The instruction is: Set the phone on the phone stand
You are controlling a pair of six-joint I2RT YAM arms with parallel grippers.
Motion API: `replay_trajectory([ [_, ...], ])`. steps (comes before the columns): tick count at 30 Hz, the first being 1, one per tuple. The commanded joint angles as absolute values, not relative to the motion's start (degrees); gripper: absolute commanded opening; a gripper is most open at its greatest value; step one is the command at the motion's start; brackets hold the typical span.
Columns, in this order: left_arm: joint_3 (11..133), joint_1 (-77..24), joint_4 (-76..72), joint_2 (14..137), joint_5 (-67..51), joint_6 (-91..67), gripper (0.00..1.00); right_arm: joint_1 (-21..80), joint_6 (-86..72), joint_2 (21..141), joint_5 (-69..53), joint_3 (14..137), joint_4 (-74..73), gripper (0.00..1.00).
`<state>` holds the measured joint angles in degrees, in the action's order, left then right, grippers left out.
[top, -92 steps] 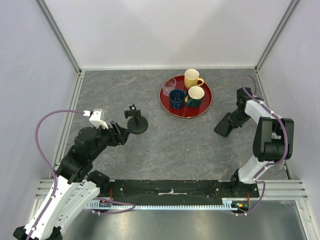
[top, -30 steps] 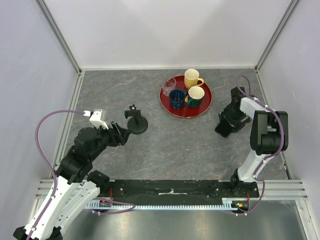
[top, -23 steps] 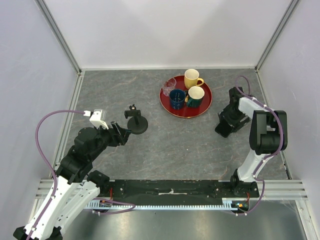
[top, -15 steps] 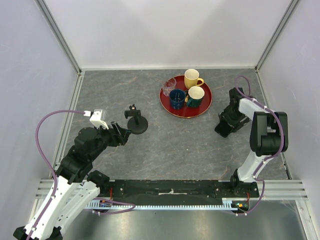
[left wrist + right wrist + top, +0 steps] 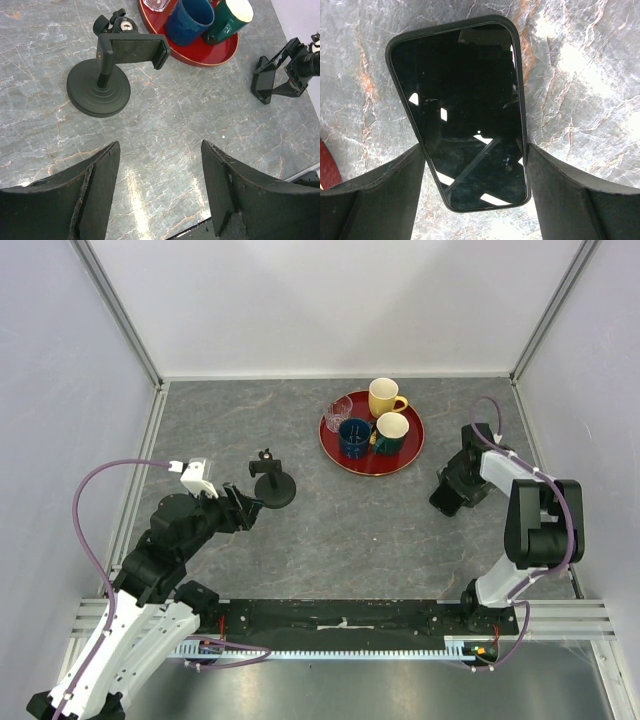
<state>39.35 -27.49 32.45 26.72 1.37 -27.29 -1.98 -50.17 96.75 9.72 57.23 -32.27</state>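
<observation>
Phone, place: the phone [image 5: 465, 110] lies flat and screen up on the grey table [image 5: 350, 530], on the right side, near the right of the red tray [image 5: 340, 458] but apart from it.
Phone, long axis: seen from above it runs on a diagonal, near-left to far-right. In my right wrist view it runs straight out from the wrist, a little tilted.
Right jaws: my right gripper [image 5: 472, 152] sits over the phone's near half with one finger on each long edge, so the closing line crosses its short width. The pads are right at the edges. They already press, and the phone rests on the table.
Left jaws: my left gripper [image 5: 160, 145] is spread wide with nothing between the fingers, hanging well above the table just near of the phone stand [image 5: 99, 92].
Stand, place: left of centre, well apart from the phone. Its disc base is on the table and its cradle is tipped up toward the far side.
Nearer arm: the right arm for the phone, the left arm for the stand.
What the move turns on: I judge the grip line is already square to the phone, so what remains is a lift and a long carry left across the table to the cradle.
Risk: a thin, glossy slab held by its edges may slip or twist once it is off the table.
</observation>
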Motion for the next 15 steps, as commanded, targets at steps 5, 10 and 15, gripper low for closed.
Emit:
replay_trajectory([
  [5, 39.38, -27.42, 30.15, 27.07, 1.05, -24.52, 0.72, -1.41, -47.11, 87.12, 4.84, 47.12, -19.17, 0.0],
  [10, 39.46, -27.42, 30.15, 27.07, 0.97, -24.61, 0.72, -1.32, -45.62, 82.62, 3.69, 44.47, -15.56, 0.0],
  [15, 39.38, -27.42, 30.15, 26.89, 0.88, -24.61, 0.72, -1.41, -45.53, 78.05, 2.03, 41.67, -11.87, 0.0],
])
